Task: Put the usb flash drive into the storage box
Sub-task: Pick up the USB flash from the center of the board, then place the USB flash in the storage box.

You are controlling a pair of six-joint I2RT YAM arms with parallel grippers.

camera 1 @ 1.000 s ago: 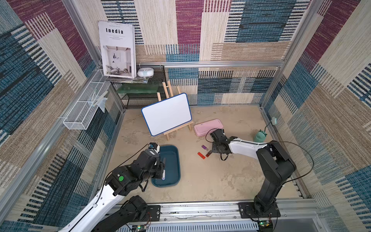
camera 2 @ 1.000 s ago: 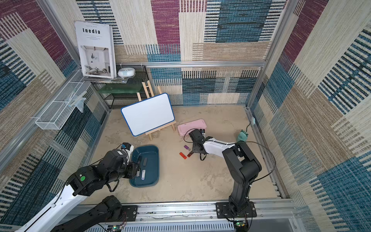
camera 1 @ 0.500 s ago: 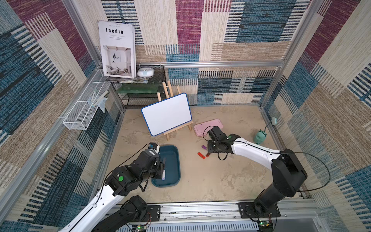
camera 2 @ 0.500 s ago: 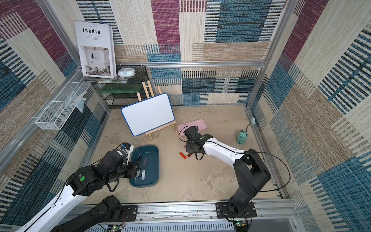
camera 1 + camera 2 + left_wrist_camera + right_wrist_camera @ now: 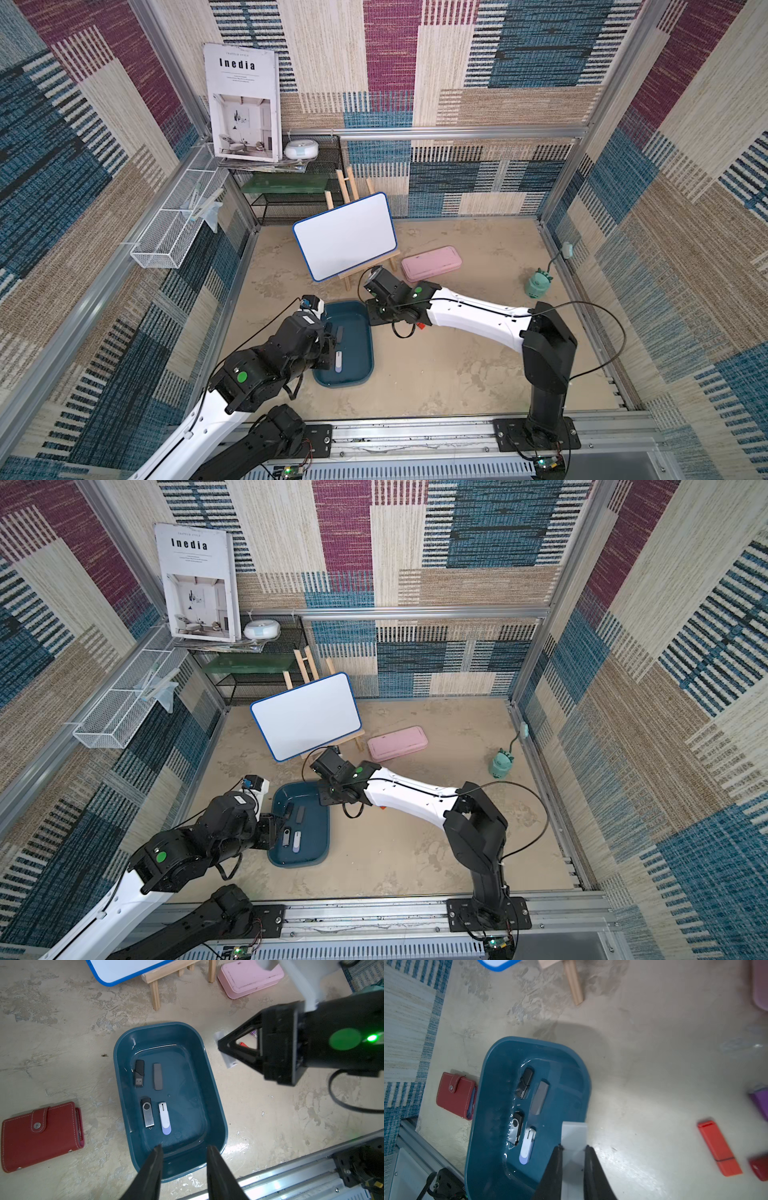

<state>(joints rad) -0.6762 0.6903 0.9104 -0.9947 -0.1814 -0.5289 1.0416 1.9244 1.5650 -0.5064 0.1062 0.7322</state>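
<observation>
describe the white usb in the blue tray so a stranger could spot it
Find the teal storage box near the whiteboard. Of four drives inside, the white flash drive lies nearest the left gripper, beside a silver swivel drive. It alone is pale, with a lilac tip.

Enclosure: patchwork-clad cell, mottled floor, even light.
Woven wall panels (image 5: 519, 62) in beige, teal and magenta patchwork line three sides, framed by aluminium rails (image 5: 457, 132). The floor (image 5: 457, 374) is sandy beige, blotched and scuffed. A black wire shelf unit (image 5: 299, 210) stands in the far left corner. A white wire-mesh basket (image 5: 166, 245) hangs on the left wall. A white board (image 5: 345, 237) leans on a wooden easel (image 5: 348, 279) near the shelf. Shadows soft.
</observation>
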